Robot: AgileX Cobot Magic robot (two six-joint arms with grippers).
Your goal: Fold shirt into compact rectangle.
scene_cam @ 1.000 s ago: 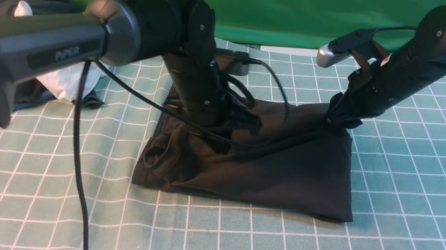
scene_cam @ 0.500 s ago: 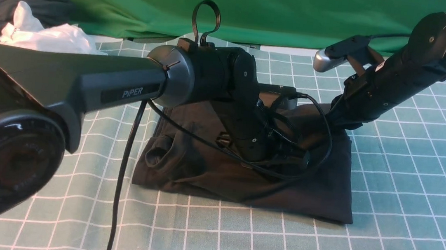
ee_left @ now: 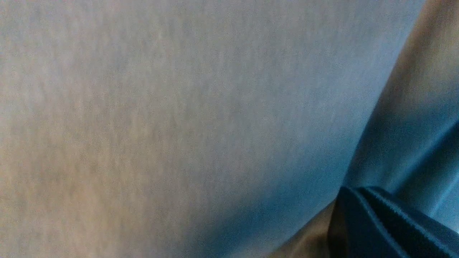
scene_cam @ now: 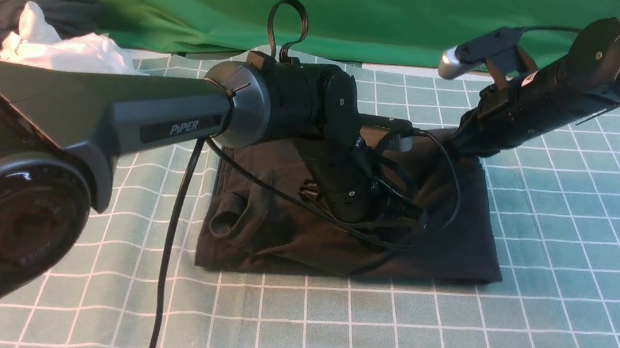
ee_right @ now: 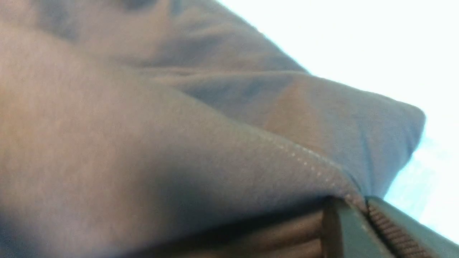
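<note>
The black shirt (scene_cam: pixel 453 241) lies folded in a rough rectangle on the green grid mat (scene_cam: pixel 560 315); neither print nor label shows. My left gripper (scene_cam: pixel 406 213) is sunk in the shirt's middle, shut and pressing down on the cloth. In the left wrist view the shirt (ee_left: pixel 179 125) fills the picture, and two dark closed fingers show at the edge. My right gripper (scene_cam: pixel 458 146) is shut on the shirt's far right corner and holds it slightly off the mat. In the right wrist view the stitched hem (ee_right: pixel 308 165) runs into the closed right gripper (ee_right: pixel 367 208).
A white garment (scene_cam: pixel 63 50) and a dark grey bundle (scene_cam: pixel 51 3) are piled at the back left. A green backdrop (scene_cam: pixel 361 12) closes off the far side. The left arm's cable (scene_cam: pixel 170 240) hangs down to the mat in front of the shirt's left end.
My left arm swung right across the shirt, leaving the cloth where it was. The right gripper then rose and pulled back, and the shirt's near edge slid away from me.
</note>
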